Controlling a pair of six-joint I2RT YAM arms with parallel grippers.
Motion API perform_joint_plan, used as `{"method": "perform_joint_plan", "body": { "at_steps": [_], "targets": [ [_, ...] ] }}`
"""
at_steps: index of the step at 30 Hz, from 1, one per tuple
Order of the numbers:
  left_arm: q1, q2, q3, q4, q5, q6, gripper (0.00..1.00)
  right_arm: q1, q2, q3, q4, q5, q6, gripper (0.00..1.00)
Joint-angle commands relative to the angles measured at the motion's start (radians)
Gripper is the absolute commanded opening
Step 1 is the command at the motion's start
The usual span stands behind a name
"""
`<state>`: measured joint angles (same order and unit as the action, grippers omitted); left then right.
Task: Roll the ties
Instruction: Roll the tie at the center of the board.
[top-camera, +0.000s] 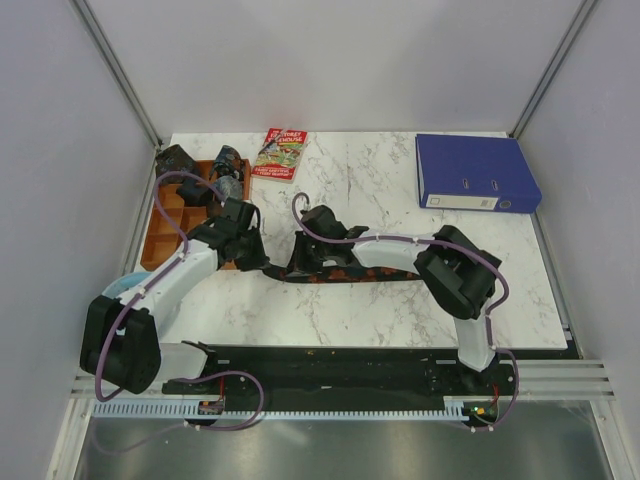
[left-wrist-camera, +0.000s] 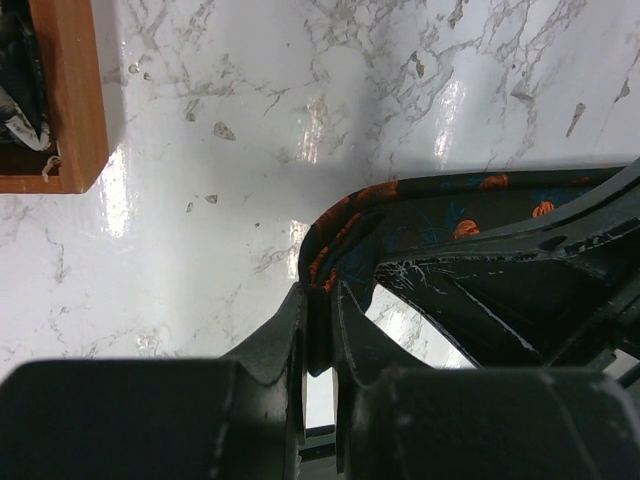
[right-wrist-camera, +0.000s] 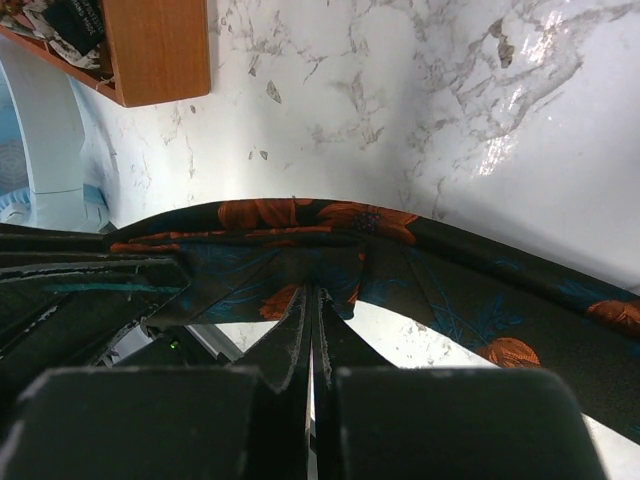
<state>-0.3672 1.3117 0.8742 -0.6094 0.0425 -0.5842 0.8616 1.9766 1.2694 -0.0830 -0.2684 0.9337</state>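
1. One long tie (top-camera: 350, 275) (left-wrist-camera: 420, 215) (right-wrist-camera: 450, 290), black with orange blotches, lies across the front middle of the marble desk (top-camera: 400, 190).
2. About three small dark bundles (top-camera: 228, 160) sit at the far end of the one wooden tray (top-camera: 160, 235).
3. There are two tools. The left tool (top-camera: 262, 262) (left-wrist-camera: 318, 300) is closed, pinching the tie's folded end.
4. The right tool (top-camera: 305, 260) (right-wrist-camera: 312, 290), just beside the left one, is clamped shut on the tie's edge.

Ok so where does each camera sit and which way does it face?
Top external: above and behind, looking down at the table; left arm, right arm show.
Left wrist: on that wrist, facing down past the left gripper, shut on the long tie.
Right wrist: likewise, facing down past the right gripper, shut on it too.
Shared: both wrist views catch the wooden tray.
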Motion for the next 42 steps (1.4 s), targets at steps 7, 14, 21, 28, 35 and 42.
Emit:
{"method": "perform_joint_plan", "body": {
  "at_steps": [7,14,21,28,35,42],
  "targets": [
    [-0.022,0.001,0.118,-0.072,-0.03,0.034,0.08,0.013,0.067,0.074,0.045,0.0,0.027,0.0],
    [-0.094,0.033,0.186,-0.098,-0.039,0.004,0.08,0.01,0.067,0.073,0.046,0.0,0.02,0.0],
    [-0.167,0.127,0.198,-0.092,-0.102,-0.035,0.08,-0.004,0.05,0.061,0.046,-0.009,0.017,0.0],
    [-0.229,0.204,0.23,-0.092,-0.151,-0.062,0.08,-0.018,0.036,0.033,0.048,-0.02,0.007,0.0],
    [-0.265,0.274,0.249,-0.092,-0.214,-0.094,0.07,-0.048,-0.018,-0.027,0.046,-0.025,-0.006,0.0],
    [-0.283,0.334,0.278,-0.092,-0.269,-0.098,0.06,-0.091,-0.105,-0.111,0.045,-0.034,-0.018,0.0]
  ]
}}
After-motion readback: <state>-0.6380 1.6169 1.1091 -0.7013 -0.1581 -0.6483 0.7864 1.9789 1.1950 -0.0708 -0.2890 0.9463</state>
